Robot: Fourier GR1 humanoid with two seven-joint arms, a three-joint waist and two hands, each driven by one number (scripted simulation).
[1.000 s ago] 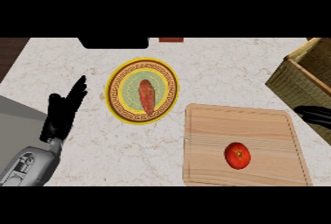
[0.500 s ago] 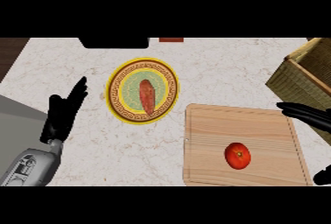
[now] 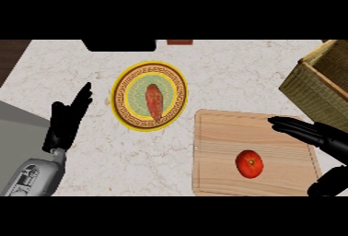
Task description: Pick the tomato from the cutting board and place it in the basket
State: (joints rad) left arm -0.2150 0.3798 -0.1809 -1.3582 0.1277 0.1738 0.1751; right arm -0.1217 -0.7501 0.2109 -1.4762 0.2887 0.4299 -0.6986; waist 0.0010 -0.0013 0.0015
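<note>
Tomato (image 3: pixel 249 163): round, red, small stem mark on top, sitting on the wooden cutting board (image 3: pixel 224 138), just left of my open right hand (image 3: pixel 319 138), not yet between its fingers and thumb, untouched. Wicker basket (image 3: pixel 319 78) lies beyond my fingers, top right.

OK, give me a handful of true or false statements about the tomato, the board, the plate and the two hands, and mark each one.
1. The tomato lies on the cutting board. True.
2. The right hand is curled round the tomato. False: its fingers are straight above the board, apart from the tomato.
3. The plate holds an orange-red elongated food item. True.
4. The basket sits at the left of the counter. False: it is at the right edge, beyond the board.
5. The left hand rests open left of the plate. True.
6. The tomato is already in the basket. False: it is on the board.
</note>
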